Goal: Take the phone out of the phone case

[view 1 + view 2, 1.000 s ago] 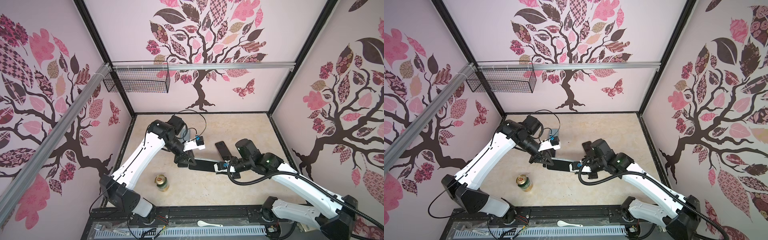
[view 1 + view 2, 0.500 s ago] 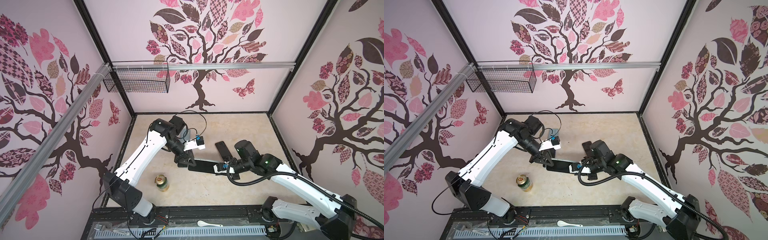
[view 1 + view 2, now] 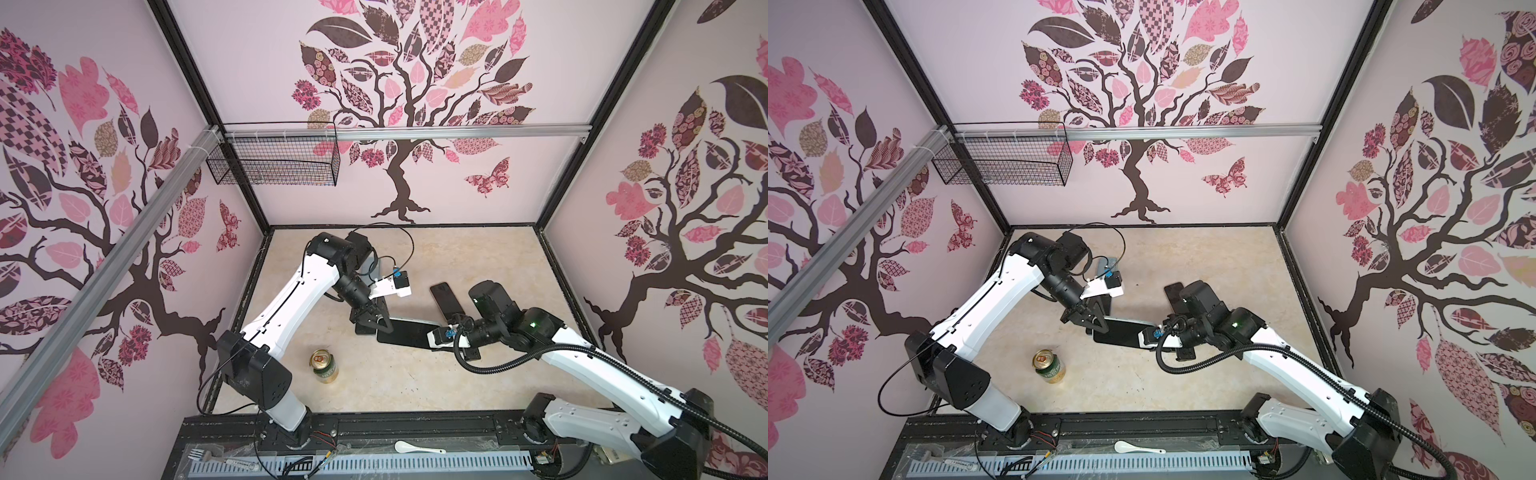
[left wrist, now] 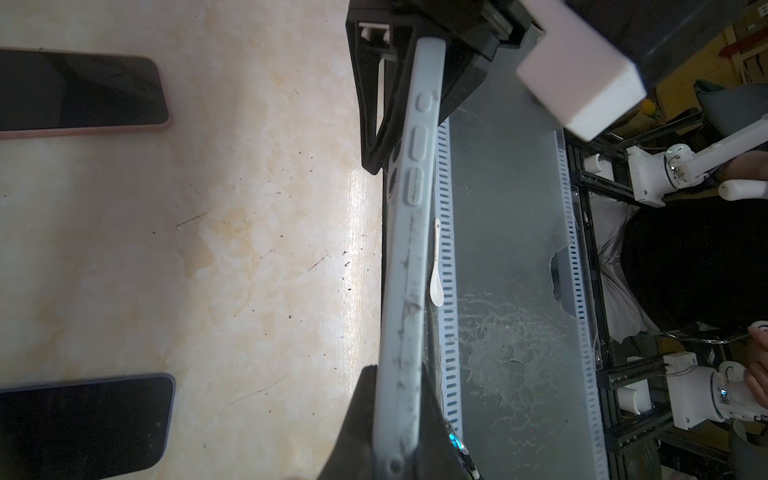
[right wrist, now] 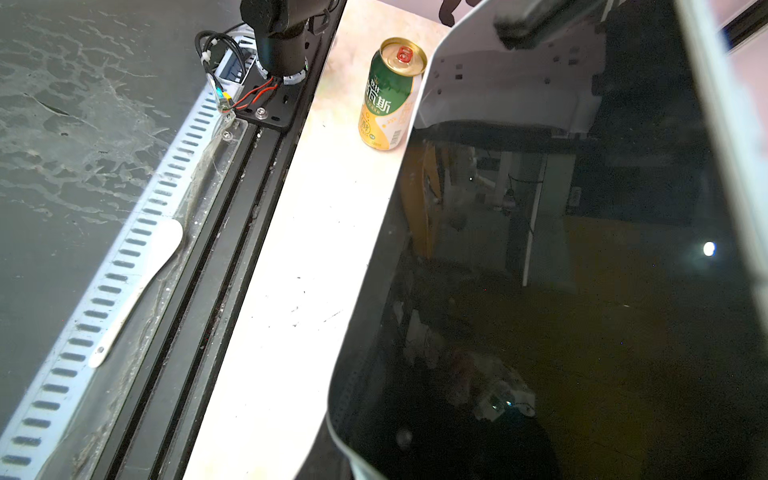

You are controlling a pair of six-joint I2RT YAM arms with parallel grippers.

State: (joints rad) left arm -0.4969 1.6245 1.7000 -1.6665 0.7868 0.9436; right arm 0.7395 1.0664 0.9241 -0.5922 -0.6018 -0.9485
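Right wrist view: a drinks can (image 5: 390, 95) stands upright on the table (image 5: 291, 291). Its upper half is green and its lower half yellow, with a gold lid and a red pull tab. It carries large white Chinese characters, smaller print too fine to read, and a barcode near its base. In both top views the can stands alone, toward the front and left of centre.

The phone (image 5: 582, 291) fills the right half of this view, its dark screen reflecting the room. A pale rim of the phone case (image 4: 409, 249) borders it, so the phone sits inside the case. The left wrist view shows the case edge-on, grey-blue and scuffed, with three raised side buttons.

In a top view the left gripper (image 3: 371, 324) pinches one end of the case and the right gripper (image 3: 430, 337) is clamped on the other end. The cased phone spans the gap between them near the table's middle and appears raised off the surface.

The left arm rises from its front-left base to a high elbow near the rear, then bends down toward centre. The right arm stretches low from its front-right base, with a corrugated cable looping beneath it.

Two other phones lie flat on the table, one pink-edged (image 4: 83, 95) and one dark-edged (image 4: 83, 424). A white spoon (image 5: 137, 291) rests on the front rail.
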